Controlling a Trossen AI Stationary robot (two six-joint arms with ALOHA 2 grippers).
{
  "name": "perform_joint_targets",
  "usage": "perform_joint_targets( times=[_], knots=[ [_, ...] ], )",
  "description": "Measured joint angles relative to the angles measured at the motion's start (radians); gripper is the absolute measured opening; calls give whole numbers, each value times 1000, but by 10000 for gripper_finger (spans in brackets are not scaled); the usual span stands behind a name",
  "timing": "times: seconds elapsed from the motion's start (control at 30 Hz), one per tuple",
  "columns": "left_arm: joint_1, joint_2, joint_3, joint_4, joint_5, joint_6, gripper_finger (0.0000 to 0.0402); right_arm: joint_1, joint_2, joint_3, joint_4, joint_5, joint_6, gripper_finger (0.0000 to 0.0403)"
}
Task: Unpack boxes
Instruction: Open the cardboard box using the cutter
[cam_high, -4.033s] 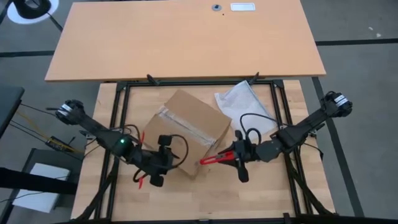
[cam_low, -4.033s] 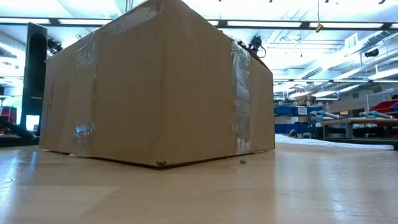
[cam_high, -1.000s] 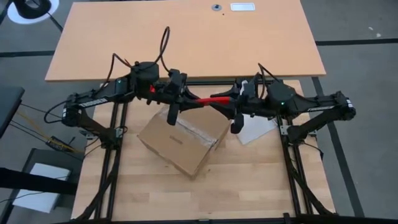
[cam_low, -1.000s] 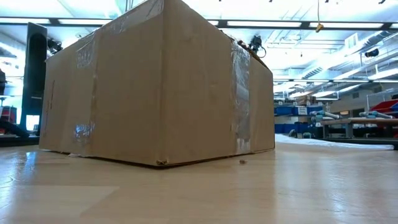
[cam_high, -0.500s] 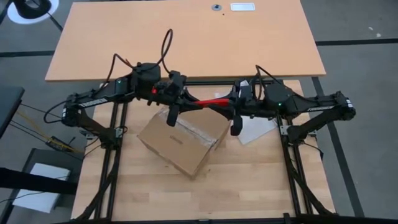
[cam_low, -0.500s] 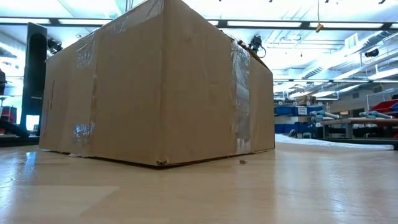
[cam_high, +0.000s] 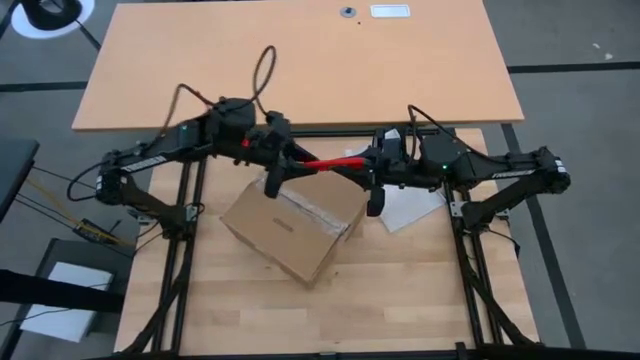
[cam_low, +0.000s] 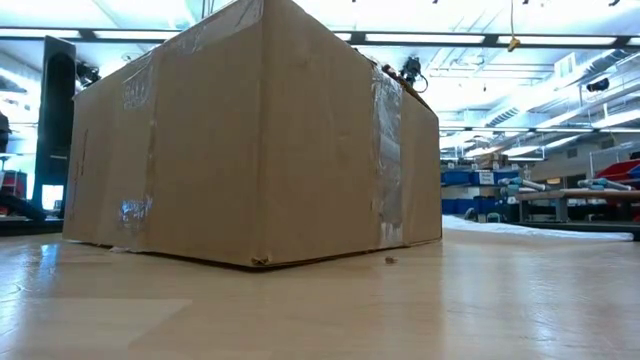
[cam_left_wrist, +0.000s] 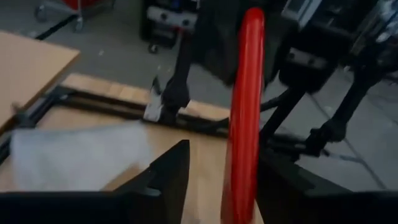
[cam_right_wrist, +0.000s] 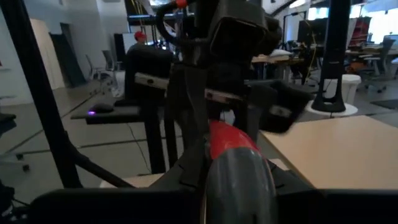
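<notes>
Carton (cam_high: 295, 222): brown corrugated cardboard, taped shut, centre of the high frame.

Red-handled tool (cam_high: 335, 162): spans between my grippers, above the carton's far edge.

My right gripper (cam_high: 377, 167): clamped on the tool's end.

My left gripper (cam_high: 284, 158): fingers parted around the tool.

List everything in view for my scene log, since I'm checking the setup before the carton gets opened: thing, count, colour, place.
carton: one, brown, taped shut, middle of the slatted table.
plastic bag: one, clear-white, right of the carton.
red tool: one, red, spanning between both grippers above the carton's far edge.
desk: one, tan, beyond the slatted table.
left gripper: one, dark, at the tool's left end.
right gripper: one, dark, shut on the tool's right end.
</notes>
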Motion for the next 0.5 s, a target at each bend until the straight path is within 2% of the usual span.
perform_joint_targets(
  times=[0.13,0.37,0.5],
  knots=[
    [27,-83,2,-182,-30,52,170,3,0,0,-27,53,16,56],
    [56,-167,-1,-611,-201,203,171,2,53,2,-114,128,76,56],
    [65,-200,-93,-737,-232,268,172,-7,137,2,-95,126,92,56]
  ],
)
